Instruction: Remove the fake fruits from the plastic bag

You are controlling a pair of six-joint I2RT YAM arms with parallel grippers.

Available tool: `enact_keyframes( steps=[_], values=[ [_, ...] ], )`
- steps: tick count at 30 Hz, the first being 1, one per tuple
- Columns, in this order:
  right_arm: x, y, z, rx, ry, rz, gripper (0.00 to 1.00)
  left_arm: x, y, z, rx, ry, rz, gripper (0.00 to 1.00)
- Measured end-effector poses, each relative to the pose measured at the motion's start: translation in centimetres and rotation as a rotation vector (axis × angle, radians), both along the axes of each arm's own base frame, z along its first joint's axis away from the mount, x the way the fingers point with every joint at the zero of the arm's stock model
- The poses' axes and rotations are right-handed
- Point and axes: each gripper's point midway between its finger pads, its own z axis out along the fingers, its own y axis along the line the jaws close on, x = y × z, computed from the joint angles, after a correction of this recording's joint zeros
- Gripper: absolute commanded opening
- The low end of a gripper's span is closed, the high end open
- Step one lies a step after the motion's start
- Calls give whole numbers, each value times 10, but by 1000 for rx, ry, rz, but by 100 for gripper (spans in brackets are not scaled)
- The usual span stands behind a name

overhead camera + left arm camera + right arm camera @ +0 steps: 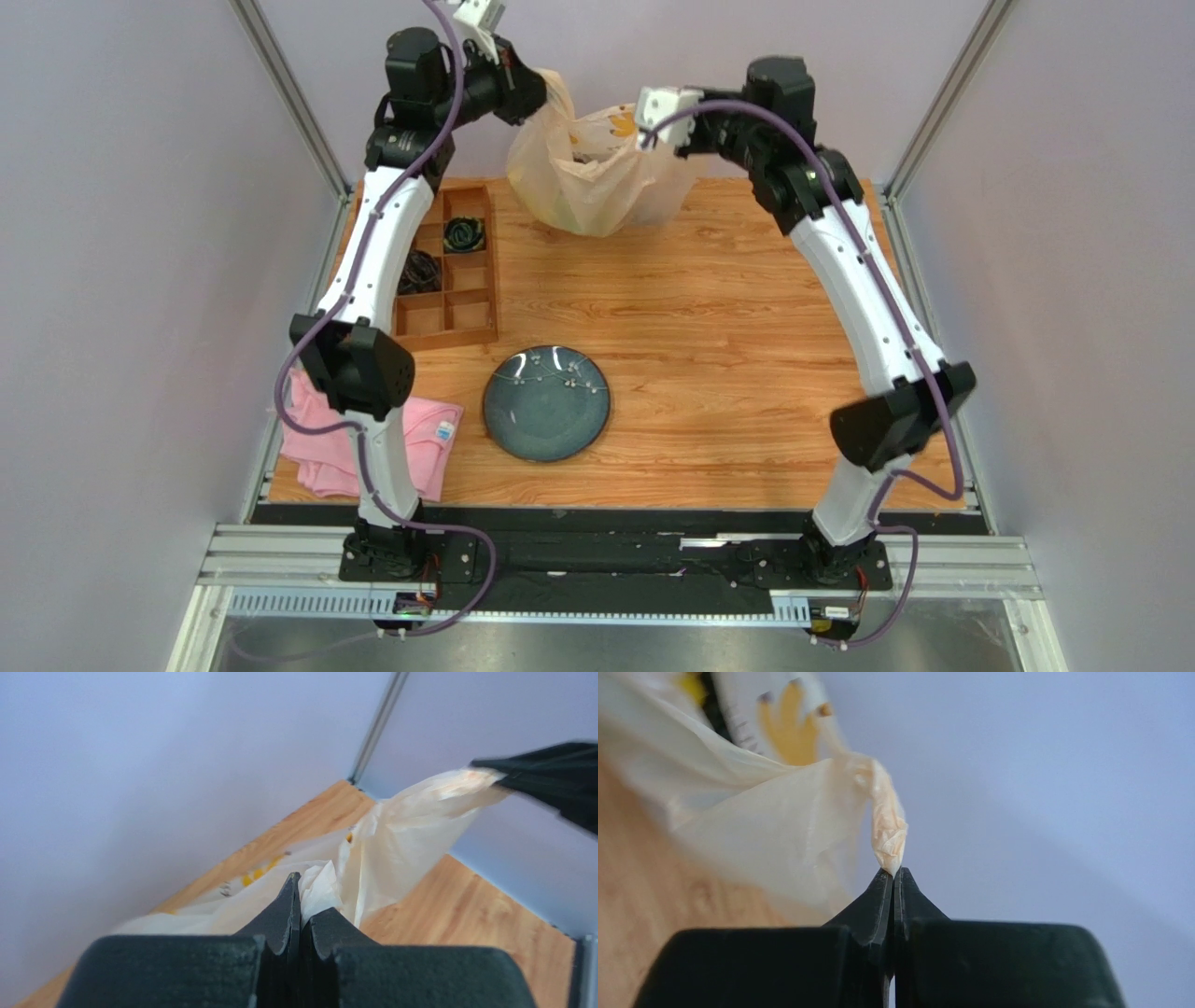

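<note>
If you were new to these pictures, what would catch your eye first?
The banana-printed plastic bag at the far edge of the table, stretched between the left gripper and the right gripper, each shut on a pinch of it. Next, the dark round plate mid-table, with a pink cloth at the near left corner.

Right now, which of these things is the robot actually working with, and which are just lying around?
In the job: banana-printed plastic bag, pinched by the left fingers and right fingers; fruits inside hidden.
Lying about: dark grey plate, wooden compartment tray, pink cloth.
</note>
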Motion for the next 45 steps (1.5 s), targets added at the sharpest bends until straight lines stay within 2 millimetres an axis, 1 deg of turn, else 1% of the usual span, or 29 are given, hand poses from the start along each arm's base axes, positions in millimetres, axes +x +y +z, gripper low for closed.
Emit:
enact_keyframes(
  steps=[1,2,4,6,7,8,10,11,12,13,14,15,16,18,19,21,22,23,24,25,26,27,28,29,32,35,38,41,45],
  values=[
    [-9,-4,-16,-31,22,3,0,-10,-1,-1,-6,14,-12,0],
    [-19,-11,-37,-67,53,5,0,-22,-3,-6,-10,35,-26,0],
    [-42,-27,-83,-147,123,6,0,-49,-4,-24,-3,95,-52,0],
    [-67,-49,-136,-221,201,-6,20,-75,-5,-56,13,171,-75,0],
    [-78,-59,-159,-245,237,-13,30,-84,-6,-70,21,209,-86,0],
    [-95,-76,-197,-290,301,-30,41,-93,-7,-91,32,266,-101,0],
    [-119,-102,-257,-358,428,-72,49,-105,-11,-129,51,376,-128,0],
    [-130,-113,-285,-391,497,-91,64,-111,-14,-151,62,443,-148,0],
    [-139,-121,-304,-414,554,-105,75,-117,-15,-173,72,514,-162,0],
    [-153,-130,-323,-432,638,-125,92,-121,-16,-192,81,577,-169,0],
    [-163,-133,-331,-424,693,-135,100,-124,-16,-207,88,630,-173,0],
    [-169,-131,-329,-401,726,-138,100,-127,-16,-222,95,681,-174,0],
    [-172,-125,-318,-371,744,-131,100,-130,-15,-232,101,718,-173,0],
    [-168,-103,-275,-282,728,-101,99,-132,-15,-238,104,749,-170,0],
    [-165,-86,-241,-220,691,-77,98,-131,-16,-237,100,747,-167,0],
    [-163,-42,-164,-50,592,20,96,-126,-17,-229,87,730,-155,0],
    [-170,-22,-132,27,554,80,93,-123,-18,-226,80,723,-147,0],
    [-180,-7,-115,76,538,131,92,-120,-18,-220,72,716,-140,0],
    [-198,12,-103,119,538,203,91,-117,-19,-213,63,704,-136,0],
    [-210,21,-107,128,562,237,91,-114,-20,-206,56,691,-133,0],
    [-225,33,-118,130,592,280,89,-109,-21,-196,46,672,-130,1],
    [-239,44,-137,122,639,313,86,-106,-22,-187,42,654,-128,2],
    [-248,49,-156,108,689,320,81,-103,-22,-180,39,637,-127,2],
    [-256,56,-184,96,780,321,79,-100,-23,-171,36,614,-126,3],
    [-256,72,-239,116,1022,245,76,-98,-22,-161,38,591,-122,4],
    [-255,86,-280,179,1245,134,72,-98,-20,-164,44,609,-111,3],
    [-257,97,-306,273,1433,17,72,-96,-19,-169,41,631,-97,3],
    [-259,114,-320,429,1594,-88,72,-94,-19,-173,33,653,-86,3],
    [-267,121,-340,569,1752,-248,72,-93,-18,-173,26,659,-80,3]
  ],
)
